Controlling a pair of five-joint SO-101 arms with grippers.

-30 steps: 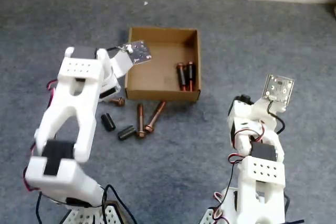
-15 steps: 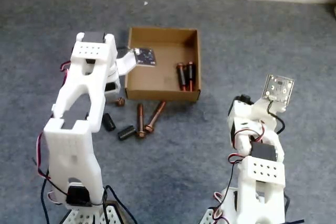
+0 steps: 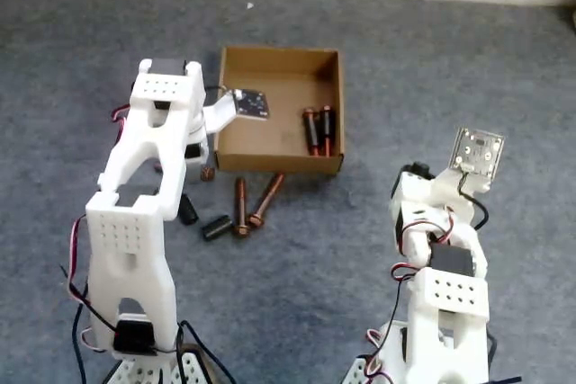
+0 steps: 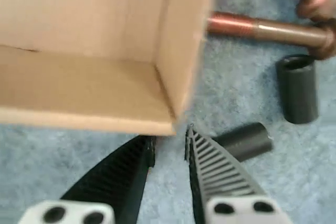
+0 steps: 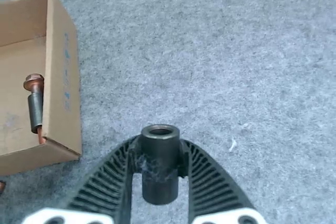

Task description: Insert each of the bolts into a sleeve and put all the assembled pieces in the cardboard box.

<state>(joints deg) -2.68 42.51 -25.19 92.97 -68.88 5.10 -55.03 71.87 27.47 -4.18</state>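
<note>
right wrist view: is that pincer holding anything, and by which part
Yes: the right pincer grips a dark sleeve by its sides, around mid-length.

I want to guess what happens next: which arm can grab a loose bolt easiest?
Probably left. The left fingers are empty and near the loose bolts beside the cardboard box; the right fingers hold a sleeve.

- The high camera looks down from far up on the grey carpet [image 3: 387, 69], with the cardboard box [image 3: 279, 164] near 12 o'clock.
- The left wrist camera looks down, very close to one box corner.
- The right wrist camera looks from farther back.
- All three see the box.
</note>
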